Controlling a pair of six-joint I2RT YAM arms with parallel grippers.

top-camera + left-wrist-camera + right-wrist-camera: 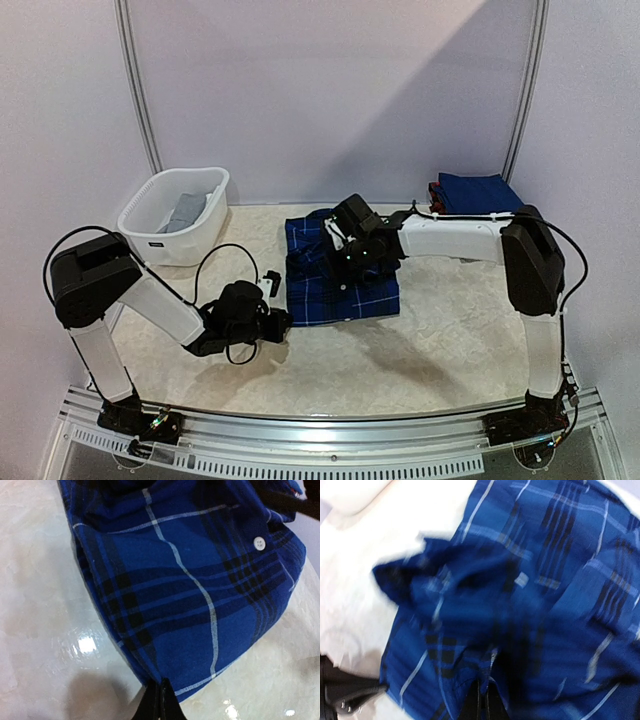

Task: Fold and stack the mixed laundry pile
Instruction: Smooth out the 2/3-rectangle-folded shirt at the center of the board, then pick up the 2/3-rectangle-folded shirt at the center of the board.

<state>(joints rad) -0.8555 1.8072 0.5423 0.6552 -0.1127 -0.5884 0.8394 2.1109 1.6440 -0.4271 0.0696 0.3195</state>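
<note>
The dark blue plaid shirt [340,272] lies partly folded in the middle of the table. My left gripper [277,322] sits at its near left corner. In the left wrist view the left gripper [161,696] is shut, and the shirt's corner [190,610] runs into its tips. My right gripper [346,256] is raised above the shirt's middle. In the blurred right wrist view the right gripper [484,692] is shut, with a raised fold of the plaid cloth [510,595] between its fingers. A grey garment [186,212] lies in the basket.
A white plastic basket [150,226] stands at the back left. A folded dark blue stack [477,192] rests at the back right by the wall. The small black and white object [270,282] just left of the shirt is part of my left gripper.
</note>
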